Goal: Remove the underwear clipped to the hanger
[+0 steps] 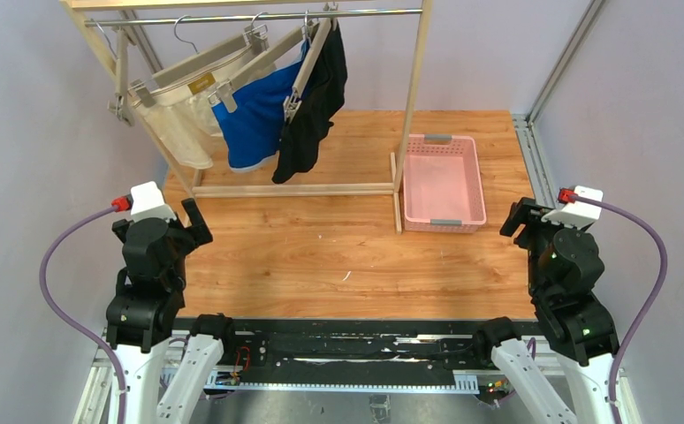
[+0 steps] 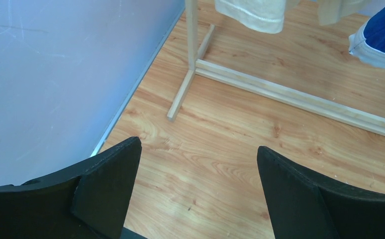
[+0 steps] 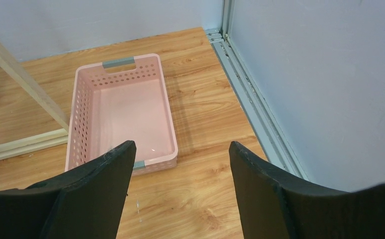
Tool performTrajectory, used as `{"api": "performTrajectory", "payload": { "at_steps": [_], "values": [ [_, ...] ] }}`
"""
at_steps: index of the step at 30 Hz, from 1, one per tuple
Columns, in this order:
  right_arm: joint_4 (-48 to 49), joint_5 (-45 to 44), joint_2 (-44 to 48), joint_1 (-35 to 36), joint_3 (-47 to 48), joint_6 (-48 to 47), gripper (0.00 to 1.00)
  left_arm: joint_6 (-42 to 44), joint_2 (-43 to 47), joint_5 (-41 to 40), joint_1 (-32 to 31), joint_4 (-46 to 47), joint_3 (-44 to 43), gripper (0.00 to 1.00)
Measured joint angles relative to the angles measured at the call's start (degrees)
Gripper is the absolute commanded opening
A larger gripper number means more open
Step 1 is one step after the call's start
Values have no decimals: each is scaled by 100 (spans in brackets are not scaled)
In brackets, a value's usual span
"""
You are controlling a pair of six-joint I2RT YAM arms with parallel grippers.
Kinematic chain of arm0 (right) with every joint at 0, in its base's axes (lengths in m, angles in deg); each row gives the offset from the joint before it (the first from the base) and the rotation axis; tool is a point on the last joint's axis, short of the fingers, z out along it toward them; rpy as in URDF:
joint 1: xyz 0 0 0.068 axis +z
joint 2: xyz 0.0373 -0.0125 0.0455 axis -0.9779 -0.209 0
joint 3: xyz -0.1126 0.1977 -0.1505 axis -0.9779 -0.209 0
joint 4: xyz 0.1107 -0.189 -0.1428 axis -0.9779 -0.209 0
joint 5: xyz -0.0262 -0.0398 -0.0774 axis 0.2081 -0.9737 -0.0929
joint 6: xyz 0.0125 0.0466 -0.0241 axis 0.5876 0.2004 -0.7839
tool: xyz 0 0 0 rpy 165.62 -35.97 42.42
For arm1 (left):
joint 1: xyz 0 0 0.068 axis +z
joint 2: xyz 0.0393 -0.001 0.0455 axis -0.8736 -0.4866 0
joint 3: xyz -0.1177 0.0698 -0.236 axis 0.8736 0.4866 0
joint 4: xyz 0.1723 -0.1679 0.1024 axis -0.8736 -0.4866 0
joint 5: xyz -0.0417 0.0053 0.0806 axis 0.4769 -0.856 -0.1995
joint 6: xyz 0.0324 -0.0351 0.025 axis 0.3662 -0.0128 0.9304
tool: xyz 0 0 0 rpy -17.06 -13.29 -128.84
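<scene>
Three underwear hang clipped to wooden hangers on a rail at the back left: a cream-white pair (image 1: 179,115), a royal blue pair (image 1: 254,119) and a black pair (image 1: 316,102). The hems of the cream pair (image 2: 252,12) and of the blue pair (image 2: 379,42) show at the top of the left wrist view. My left gripper (image 1: 188,216) is open and empty, high near the front left, well short of the rack. My right gripper (image 1: 520,216) is open and empty at the front right, beside the basket. The left one shows wide-open jaws over bare wood in its wrist view (image 2: 199,149) (image 3: 180,149).
The wooden rack frame (image 1: 294,188) stands across the back left of the table, its foot rail near my left gripper (image 2: 280,92). An empty pink perforated basket (image 1: 473,190) sits at the right, also in the right wrist view (image 3: 78,114). Walls close in on both sides.
</scene>
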Motion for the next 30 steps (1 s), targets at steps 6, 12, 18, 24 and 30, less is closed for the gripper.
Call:
{"api": "performTrajectory", "payload": {
  "at_steps": [6,12,18,24,30],
  "values": [
    [42,81,2,0,0,2,72,7,-125,166,0,-50,-138,98],
    [96,293,0,0,-37,-2,72,48,-879,999,0,-96,-1204,98],
    [168,605,-24,0,-94,-13,72,68,-1722,2081,0,-90,-2533,98],
    [264,885,-136,0,-105,-17,73,229,-2688,2557,0,-275,-4242,99],
    [387,1180,-315,0,-129,-17,73,588,-3713,2345,0,-542,-5974,94]
  ]
}}
